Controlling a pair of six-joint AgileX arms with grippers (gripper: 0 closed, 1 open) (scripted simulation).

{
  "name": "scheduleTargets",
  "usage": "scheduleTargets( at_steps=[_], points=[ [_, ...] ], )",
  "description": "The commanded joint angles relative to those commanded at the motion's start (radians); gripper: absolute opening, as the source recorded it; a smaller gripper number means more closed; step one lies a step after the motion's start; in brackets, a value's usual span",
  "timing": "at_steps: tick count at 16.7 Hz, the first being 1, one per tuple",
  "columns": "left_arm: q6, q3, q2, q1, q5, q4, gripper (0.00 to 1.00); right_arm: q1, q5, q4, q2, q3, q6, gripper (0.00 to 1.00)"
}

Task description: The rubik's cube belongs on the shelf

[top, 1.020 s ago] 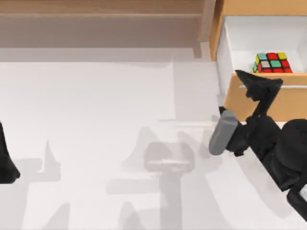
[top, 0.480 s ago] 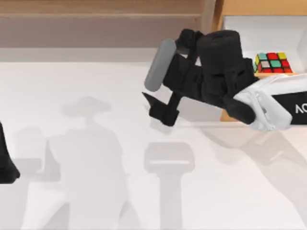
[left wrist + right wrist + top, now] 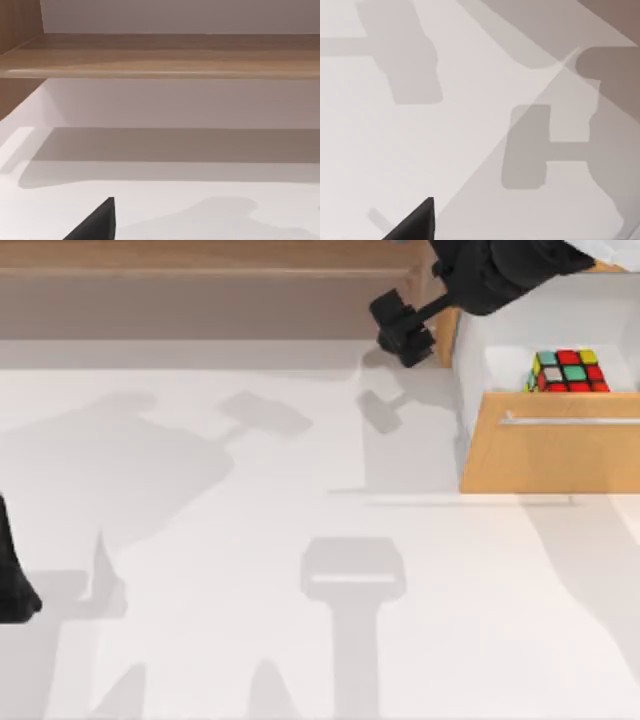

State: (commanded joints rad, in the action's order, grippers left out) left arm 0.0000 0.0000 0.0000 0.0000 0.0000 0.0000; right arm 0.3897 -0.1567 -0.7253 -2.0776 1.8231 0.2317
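Note:
The rubik's cube (image 3: 568, 371) lies inside the open white drawer (image 3: 480, 330) of the orange-wood cabinet at the back right. Along the back runs the long light-brown shelf (image 3: 200, 270), with its upright post (image 3: 432, 295) beside the cabinet. The shelf's flat board (image 3: 165, 55) also fills the upper part of the left wrist view. My right gripper (image 3: 402, 328) hangs in front of the shelf post, left of the drawer and apart from the cube, holding nothing. My left gripper (image 3: 12, 585) stays parked at the left edge of the table.
The drawer front (image 3: 550, 455) with its silver handle (image 3: 570, 421) juts out onto the table at the right. The white tabletop (image 3: 250, 540) stretches across the middle and front, crossed by arm shadows.
My right arm left the drawer front, swung left across the table, then rose to the back by the shelf post. The cube and the drawer have not moved. The left arm stayed put.

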Motion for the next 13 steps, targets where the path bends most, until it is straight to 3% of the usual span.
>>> scheduleTargets(
  at_steps=[6, 9, 13],
  points=[
    [0.000, 0.000, 0.000, 0.000, 0.000, 0.000, 1.00, -0.179, 0.105, -0.562, -0.212, 0.444, -0.241, 1.00],
    [0.000, 0.000, 0.000, 0.000, 0.000, 0.000, 1.00, -0.237, 0.153, -0.704, -0.323, 0.580, -0.307, 1.00],
    [0.000, 0.000, 0.000, 0.000, 0.000, 0.000, 1.00, -0.258, 0.172, -0.749, -0.371, 0.629, -0.331, 1.00]
  ],
)
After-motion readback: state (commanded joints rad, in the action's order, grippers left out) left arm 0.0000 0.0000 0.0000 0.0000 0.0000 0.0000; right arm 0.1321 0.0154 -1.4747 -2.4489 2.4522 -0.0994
